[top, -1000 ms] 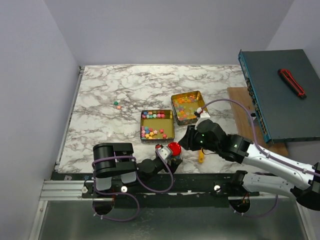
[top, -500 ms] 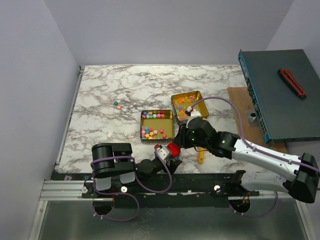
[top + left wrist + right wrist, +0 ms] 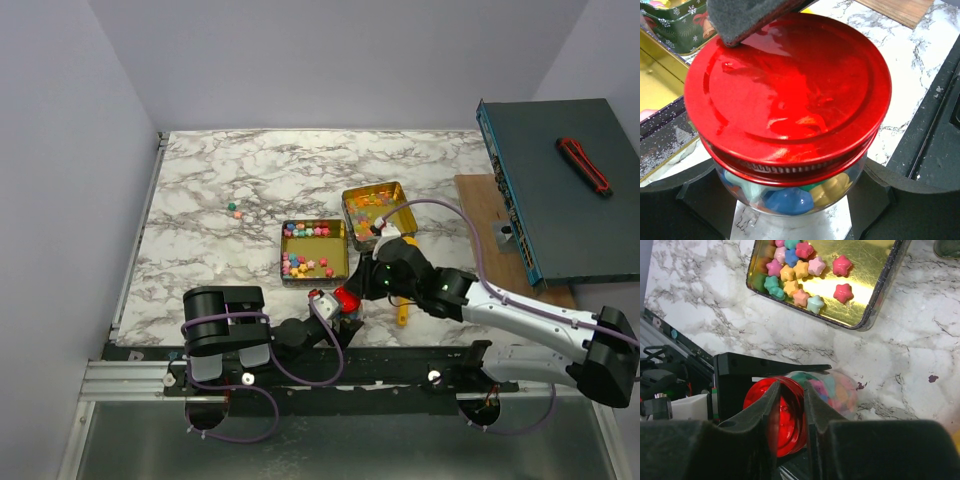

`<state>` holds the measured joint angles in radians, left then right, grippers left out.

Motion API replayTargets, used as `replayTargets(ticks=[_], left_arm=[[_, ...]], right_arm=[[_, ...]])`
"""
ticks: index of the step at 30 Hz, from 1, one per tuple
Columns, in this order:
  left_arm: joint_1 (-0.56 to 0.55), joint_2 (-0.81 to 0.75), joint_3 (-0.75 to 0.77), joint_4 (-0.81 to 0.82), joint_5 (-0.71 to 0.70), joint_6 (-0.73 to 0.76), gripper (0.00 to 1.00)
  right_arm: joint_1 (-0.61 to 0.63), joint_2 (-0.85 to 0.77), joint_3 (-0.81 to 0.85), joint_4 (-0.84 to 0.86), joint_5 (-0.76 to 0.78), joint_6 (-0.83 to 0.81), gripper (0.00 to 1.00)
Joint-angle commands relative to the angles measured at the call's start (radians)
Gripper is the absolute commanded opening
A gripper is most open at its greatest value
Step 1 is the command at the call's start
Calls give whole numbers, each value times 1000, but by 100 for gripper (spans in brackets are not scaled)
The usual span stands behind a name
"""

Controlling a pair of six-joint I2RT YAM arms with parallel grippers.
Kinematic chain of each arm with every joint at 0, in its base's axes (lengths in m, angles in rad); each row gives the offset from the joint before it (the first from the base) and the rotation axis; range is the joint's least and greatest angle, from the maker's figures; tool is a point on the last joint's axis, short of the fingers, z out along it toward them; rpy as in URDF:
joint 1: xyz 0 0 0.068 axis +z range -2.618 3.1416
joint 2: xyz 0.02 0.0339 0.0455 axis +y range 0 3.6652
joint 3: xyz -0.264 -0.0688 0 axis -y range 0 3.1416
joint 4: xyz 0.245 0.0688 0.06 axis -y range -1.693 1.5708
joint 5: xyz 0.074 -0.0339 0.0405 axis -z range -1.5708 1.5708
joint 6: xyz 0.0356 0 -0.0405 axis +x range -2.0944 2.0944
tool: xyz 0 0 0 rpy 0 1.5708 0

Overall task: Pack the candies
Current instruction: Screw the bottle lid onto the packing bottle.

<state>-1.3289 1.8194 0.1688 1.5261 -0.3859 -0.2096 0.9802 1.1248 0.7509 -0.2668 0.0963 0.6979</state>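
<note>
The candies (image 3: 795,270) are tiny and light, so I judge they will roll and scatter at a nudge. The pastel stars look firm and dry and the glossy jellies softer, perhaps tacky, and either sort seems better gathered in bulk than pinched singly. Far out on the left of the table (image 3: 200,170) lie two stray candies (image 3: 233,209), well apart from everything else. Near the front edge the left hand (image 3: 338,308) is clamped on the glass body of a jar (image 3: 790,197). The jar stands upright with pastel sweets showing through its wall and a red cap (image 3: 790,85) seated on top. The glass is likely slippery and breakable, so the body is the place to hold it and the cap's rim the place to turn. Just beyond the jar sits a shallow gold tin (image 3: 867,267) with pastel stars loose on its floor. The right hand (image 3: 792,386) hangs over the cap with its fingers a narrow gap apart, clamped on nothing. One grey pad (image 3: 740,20) touches the cap's top near its rim, and red shows both between and outside the fingers, so they do not straddle the cap. Farther right a second tin (image 3: 346,200) holds the jellies. A yellow scoop (image 3: 402,313) lies just beside the right arm. At the right edge are a wooden board (image 3: 478,215) and a dark case (image 3: 560,200) carrying a red-and-black tool (image 3: 583,164). The seated cap blocks the jar's mouth, and the tins crowd its far side.
</note>
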Motion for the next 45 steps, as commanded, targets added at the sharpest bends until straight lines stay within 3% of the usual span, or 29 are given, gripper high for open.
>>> replayTargets(ticks=[1,17,30,35,41,45], left_arm=[[-1,32,-37,49,37,-53,44],[4,61,-29,35,-24,-97,44],[23,67,-28,25,-18,-94,44],[23,72,-31,26,-13,-94,44],[22,70,-34,27,-11,-96,44],[22,69,-37,26,-4,-98,44]], right_arm=[[-2,-24,-59,6,-86,-2,22],[36,-176,-234,-60,-264,95,13],[80,-313,-201,-190,-338,121,13],[80,-326,-103,-242,-219,103,17],[81,-255,-13,-279,-50,85,32],[80,-235,26,-254,36,91,34]])
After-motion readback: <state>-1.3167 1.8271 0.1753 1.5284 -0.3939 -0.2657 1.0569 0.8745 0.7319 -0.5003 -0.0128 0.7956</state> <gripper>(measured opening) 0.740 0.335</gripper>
